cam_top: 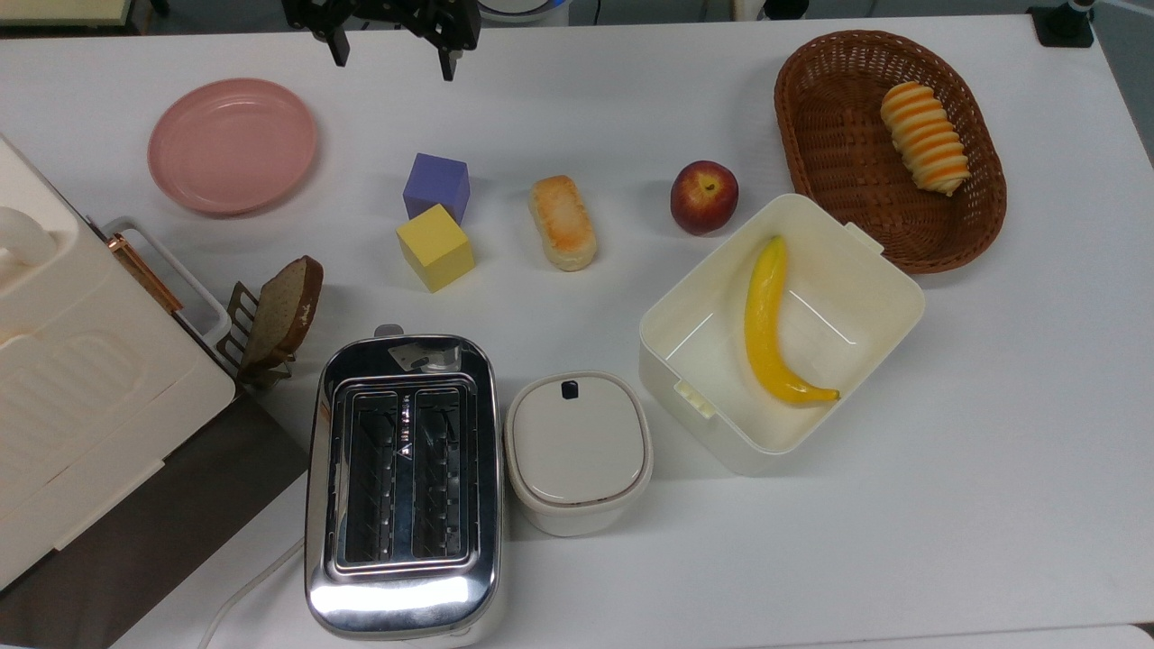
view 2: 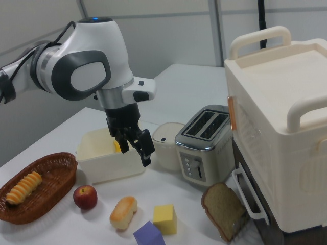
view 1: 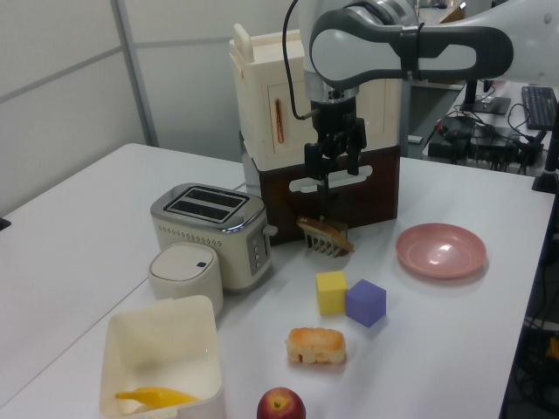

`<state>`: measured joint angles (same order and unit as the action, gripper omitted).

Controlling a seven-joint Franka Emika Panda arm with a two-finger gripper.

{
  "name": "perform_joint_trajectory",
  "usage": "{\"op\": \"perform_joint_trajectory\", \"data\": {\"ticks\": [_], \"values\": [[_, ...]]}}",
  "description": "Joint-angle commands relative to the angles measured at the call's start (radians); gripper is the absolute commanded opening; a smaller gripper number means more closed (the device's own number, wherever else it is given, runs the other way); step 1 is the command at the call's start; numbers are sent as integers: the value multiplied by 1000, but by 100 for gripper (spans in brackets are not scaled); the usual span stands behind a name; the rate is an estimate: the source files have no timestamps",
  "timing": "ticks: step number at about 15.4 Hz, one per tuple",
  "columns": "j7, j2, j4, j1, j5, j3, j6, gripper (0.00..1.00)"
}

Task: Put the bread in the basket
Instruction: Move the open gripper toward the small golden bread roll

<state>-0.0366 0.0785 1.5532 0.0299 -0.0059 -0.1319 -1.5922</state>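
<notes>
The bread [cam_top: 563, 223] is a small oblong bun with a toasted top, lying on the white table between the cubes and the apple; it also shows as the bread [view 1: 316, 345] and the bread [view 2: 123, 212]. The brown wicker basket [cam_top: 838, 135] sits at the top view's far right and holds a striped spiral pastry [cam_top: 925, 137]; in the right view the basket [view 2: 51, 171] is at the left. My gripper [cam_top: 392, 54] hangs open and empty above the table's far edge, well apart from the bread, and appears too as the gripper [view 1: 336, 170] and the gripper [view 2: 134, 150].
A red apple [cam_top: 704, 196] lies between bread and basket. A cream box [cam_top: 892, 297] holds a banana [cam_top: 766, 324]. Purple cube [cam_top: 436, 185], yellow cube [cam_top: 435, 246], pink plate [cam_top: 233, 144], toaster [cam_top: 403, 478], lidded pot [cam_top: 578, 446] and a bread slice in a rack [cam_top: 287, 306] stand around.
</notes>
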Motion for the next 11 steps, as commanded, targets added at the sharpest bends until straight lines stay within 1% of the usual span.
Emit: {"op": "perform_joint_trajectory", "data": {"ticks": [1, 11], "values": [[-19, -6, -2, 1, 15, -2, 4, 100], [-6, 3, 8, 12, 14, 11, 32, 100]]}}
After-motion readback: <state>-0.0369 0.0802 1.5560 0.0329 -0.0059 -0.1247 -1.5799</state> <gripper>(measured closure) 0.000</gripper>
